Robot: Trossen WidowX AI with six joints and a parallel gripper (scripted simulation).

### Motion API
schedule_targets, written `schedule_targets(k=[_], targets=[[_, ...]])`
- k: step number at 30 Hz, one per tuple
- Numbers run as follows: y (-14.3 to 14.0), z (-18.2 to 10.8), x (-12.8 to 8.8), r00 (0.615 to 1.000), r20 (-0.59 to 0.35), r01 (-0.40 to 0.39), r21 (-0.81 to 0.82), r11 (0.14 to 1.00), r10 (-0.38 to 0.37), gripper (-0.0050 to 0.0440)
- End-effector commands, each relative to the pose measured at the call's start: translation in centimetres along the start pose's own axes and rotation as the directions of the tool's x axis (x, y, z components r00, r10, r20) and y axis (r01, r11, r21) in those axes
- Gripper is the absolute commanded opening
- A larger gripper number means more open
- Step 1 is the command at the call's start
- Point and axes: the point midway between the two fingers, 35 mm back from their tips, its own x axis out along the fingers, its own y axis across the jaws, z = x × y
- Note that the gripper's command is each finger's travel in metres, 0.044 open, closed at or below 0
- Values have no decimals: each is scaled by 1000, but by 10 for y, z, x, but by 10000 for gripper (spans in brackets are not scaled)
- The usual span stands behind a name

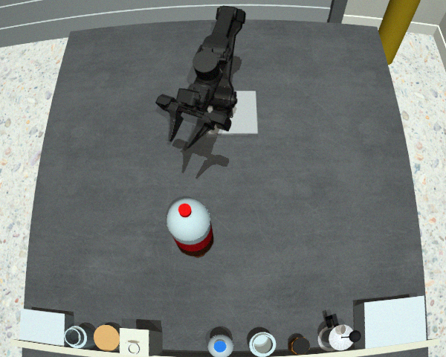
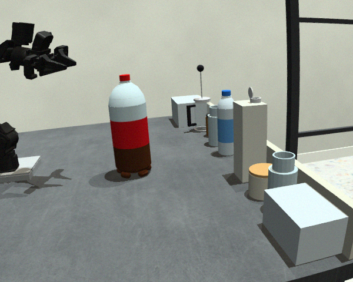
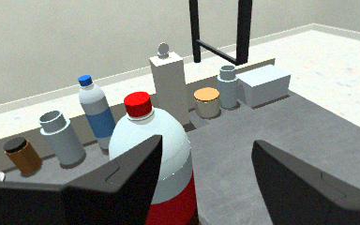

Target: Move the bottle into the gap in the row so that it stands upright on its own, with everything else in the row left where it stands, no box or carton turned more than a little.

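Observation:
The big cola bottle [image 1: 187, 226] [image 2: 129, 127], with a red cap and red label, stands upright alone in the middle of the dark table [image 1: 292, 192]. My gripper [image 1: 180, 142] [image 2: 72, 61] [image 3: 207, 145] hangs high in the air behind the bottle, well clear of it, fingers partly open with nothing between them. The row runs along the table's front edge. Its gap [image 1: 181, 338] lies between the tall cream carton [image 1: 134, 341] [image 2: 249, 139] [image 3: 170, 86] and the blue-capped bottle [image 1: 220, 346] [image 2: 225, 127] [image 3: 95, 110].
The row also holds a white box [image 1: 42, 326], a grey cup [image 1: 75, 336], a tan-lidded jar [image 1: 105, 337], another grey cup [image 1: 262, 343], a brown jar [image 1: 299, 344], a French press [image 1: 340, 336] and a second white box [image 1: 394, 320]. A low ledge [image 2: 332, 194] backs the row.

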Motion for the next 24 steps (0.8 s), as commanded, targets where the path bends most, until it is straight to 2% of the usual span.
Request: schedule_targets(k=[1,5,7,9,24], targets=[[8,9,2,986,-108,-140,-129,982,126,136],[16,9,1,952,-193,-273,-201,941,236,40],[16,9,1,952,-193,-273,-201,941,236,40],[18,10,0,939,-214,-313,-215,925,268,0],[17,-2,4,937,-222,-316,-215,924,269,0]])
